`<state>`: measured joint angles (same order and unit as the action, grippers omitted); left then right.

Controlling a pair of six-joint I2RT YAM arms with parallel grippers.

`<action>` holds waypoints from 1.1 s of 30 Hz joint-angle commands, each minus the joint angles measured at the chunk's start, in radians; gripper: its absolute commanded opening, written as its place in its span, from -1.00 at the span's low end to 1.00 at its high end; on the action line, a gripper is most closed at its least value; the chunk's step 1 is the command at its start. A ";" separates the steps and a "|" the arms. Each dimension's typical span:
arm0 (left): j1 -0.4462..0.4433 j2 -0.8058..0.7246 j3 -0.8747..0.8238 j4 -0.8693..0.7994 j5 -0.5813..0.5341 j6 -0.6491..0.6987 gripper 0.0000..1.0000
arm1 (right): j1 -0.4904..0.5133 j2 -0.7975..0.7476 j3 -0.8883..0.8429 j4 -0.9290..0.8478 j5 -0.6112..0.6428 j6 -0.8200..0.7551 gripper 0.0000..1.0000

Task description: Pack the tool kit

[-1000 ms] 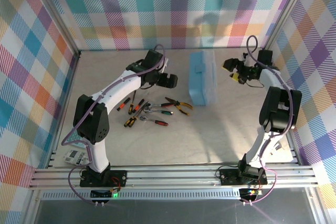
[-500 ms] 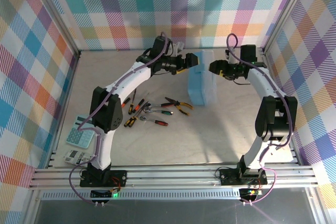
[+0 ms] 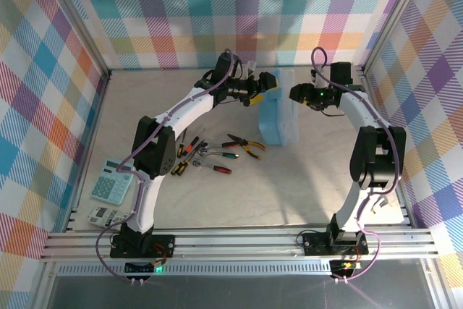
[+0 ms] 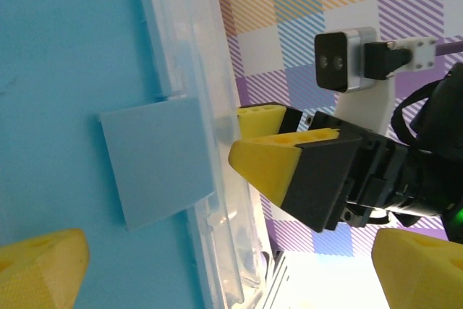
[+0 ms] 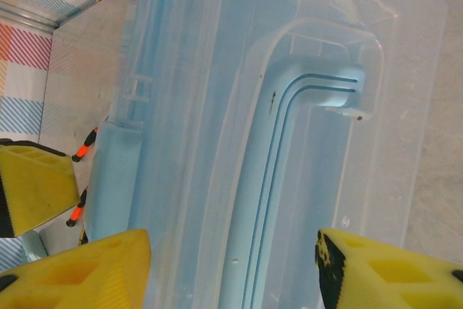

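Now that both arms have reached the light blue translucent plastic case [image 3: 278, 117] at upper centre, left gripper [image 3: 269, 82] gapes empty; right gripper [image 3: 295, 94] has narrowed, hold unclear. Opening the lid looks next.

A robotics lab cell: two arms [image 3: 181, 110] bolted to an aluminium rail [image 3: 239, 240], a camera [image 4: 338, 59] mounted behind the right hand [image 3: 295, 94], a pale bench [image 3: 304, 179] beneath it and the left hand [image 3: 269, 81], and plaid printed panels [image 3: 239, 12] walling beyond them.

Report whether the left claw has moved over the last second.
Yes: the left claw went right and away, reaching the blue case's far left corner.
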<state>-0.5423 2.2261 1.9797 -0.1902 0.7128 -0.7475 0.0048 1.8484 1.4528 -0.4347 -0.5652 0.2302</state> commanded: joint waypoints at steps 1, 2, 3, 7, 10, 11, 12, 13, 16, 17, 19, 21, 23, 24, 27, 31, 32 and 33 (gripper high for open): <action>-0.017 0.035 0.055 -0.072 -0.019 0.016 0.99 | 0.020 0.050 0.016 -0.001 0.018 -0.014 0.26; -0.018 0.043 0.063 -0.097 -0.029 0.025 0.99 | 0.025 0.053 0.024 -0.007 0.018 -0.022 0.27; -0.018 0.049 0.071 -0.132 -0.040 0.030 0.99 | 0.030 0.057 0.028 -0.010 0.019 -0.031 0.28; -0.018 0.066 0.091 -0.164 -0.058 0.040 0.99 | 0.055 0.063 0.045 -0.030 0.015 -0.070 0.29; -0.021 0.082 0.108 -0.163 -0.046 0.033 0.99 | 0.081 0.069 0.054 -0.042 0.007 -0.101 0.28; -0.022 0.087 0.116 -0.166 -0.043 0.031 0.99 | 0.092 0.072 0.057 -0.043 0.007 -0.109 0.28; -0.024 0.094 0.125 -0.171 -0.040 0.031 0.99 | 0.101 0.077 0.059 -0.045 0.001 -0.116 0.27; -0.025 0.099 0.132 -0.173 -0.038 0.031 0.99 | 0.108 0.081 0.062 -0.048 -0.002 -0.124 0.27; -0.028 0.108 0.145 -0.173 -0.030 0.025 0.99 | 0.134 0.088 0.063 -0.049 -0.007 -0.145 0.25; -0.028 0.112 0.149 -0.175 -0.027 0.024 0.99 | 0.139 0.090 0.064 -0.048 -0.011 -0.148 0.24; -0.030 0.114 0.153 -0.173 -0.026 0.022 0.99 | 0.148 0.094 0.066 -0.053 -0.016 -0.160 0.23; -0.030 0.119 0.158 -0.173 -0.023 0.021 0.99 | 0.158 0.095 0.069 -0.064 -0.016 -0.177 0.22; -0.030 0.122 0.162 -0.167 -0.018 0.015 0.99 | 0.167 0.095 0.077 -0.083 -0.018 -0.195 0.21; -0.030 0.123 0.162 -0.157 -0.014 0.010 0.99 | 0.171 0.094 0.080 -0.090 -0.015 -0.205 0.21; -0.030 0.131 0.164 -0.119 0.002 -0.018 0.99 | 0.182 0.094 0.086 -0.109 -0.013 -0.219 0.21; -0.033 0.143 0.182 -0.096 0.025 -0.039 0.99 | 0.194 0.095 0.080 -0.117 -0.015 -0.225 0.21; -0.034 0.146 0.191 -0.096 0.031 -0.039 0.99 | 0.195 0.096 0.077 -0.114 -0.016 -0.225 0.20; -0.037 0.151 0.199 -0.097 0.037 -0.040 0.99 | 0.198 0.098 0.076 -0.114 -0.019 -0.221 0.20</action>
<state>-0.5388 2.3100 2.1468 -0.3637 0.6849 -0.7639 0.1116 1.8996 1.5433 -0.4427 -0.4885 0.0772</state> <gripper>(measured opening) 0.996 0.604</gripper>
